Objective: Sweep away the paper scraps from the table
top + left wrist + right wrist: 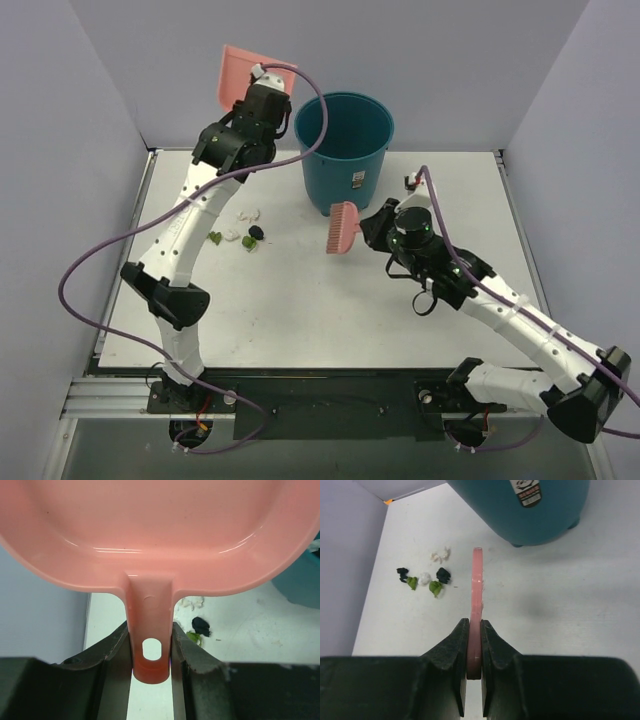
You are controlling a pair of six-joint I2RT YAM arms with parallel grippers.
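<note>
The left pincer [152,655] is closed narrowly on the stubby handle of the pink plastic dustpan [150,530], which it holds lifted clear of the white flat desk [330,300], up by the back wall just left of the teal plastic bucket [345,150]. The right pincer [475,645] is clamped tight on the thin flat handle of the pink bristled brush [342,228], which hangs over the desk just in front of the bucket. The small crumpled paper scraps [424,578], black, green and white, lie in a loose cluster on the desk to the left of the brush, between it and the left arm, none of them in the pan. The chief risk I see is sweeping with the pan this high: with no lip on the desk to catch them, such light bits would likely scatter toward the left edge. The brush handle is slim in the jaws, so pressing the bristles down hard might twist it in the grip. Both arms must also converge on one small patch beside the bucket, so a careless approach could bump the bucket or cross the arms.
</note>
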